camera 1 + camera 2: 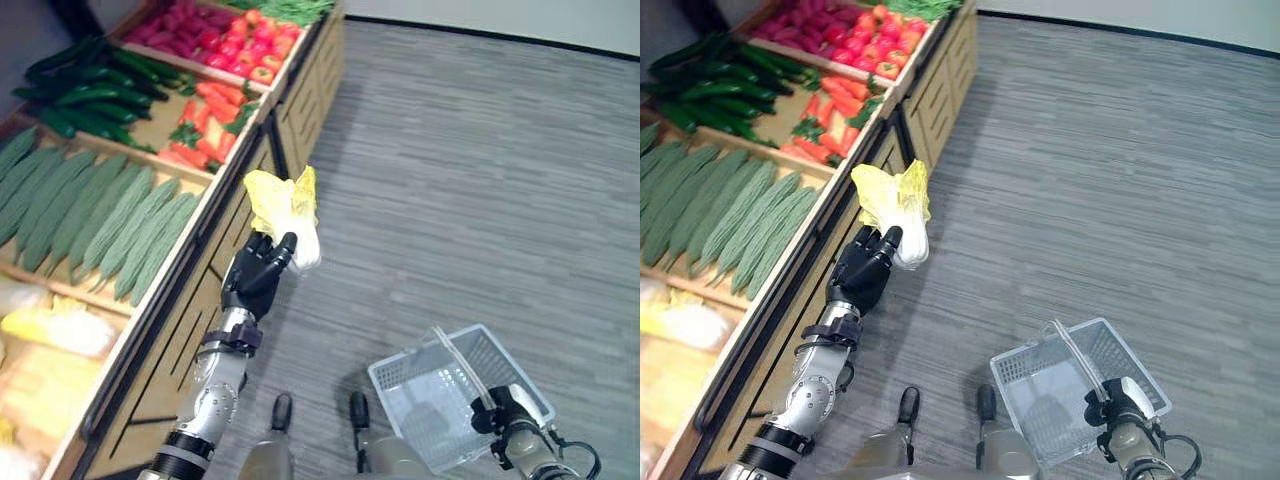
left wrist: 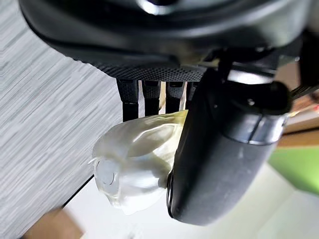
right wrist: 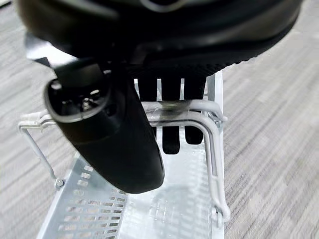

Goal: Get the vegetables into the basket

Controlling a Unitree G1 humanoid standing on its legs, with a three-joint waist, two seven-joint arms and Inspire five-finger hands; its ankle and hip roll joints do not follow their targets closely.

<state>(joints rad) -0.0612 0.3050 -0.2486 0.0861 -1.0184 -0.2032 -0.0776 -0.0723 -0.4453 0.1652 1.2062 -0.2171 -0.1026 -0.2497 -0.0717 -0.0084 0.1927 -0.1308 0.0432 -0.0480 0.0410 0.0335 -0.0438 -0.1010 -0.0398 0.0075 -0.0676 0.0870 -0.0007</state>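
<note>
- Left hand (image 1: 258, 272) curls round a napa cabbage (image 1: 287, 212); its thumb hides the stem's side.
- Right hand (image 1: 503, 412), cut off, grips the basket (image 1: 420, 390) handle (image 3: 202, 110).

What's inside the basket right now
No vegetables can be seen in the basket; only its perforated floor shows. The right hand, curled round the handle, covers part of the inside. The cabbage is in the left hand, above the floor.
</note>
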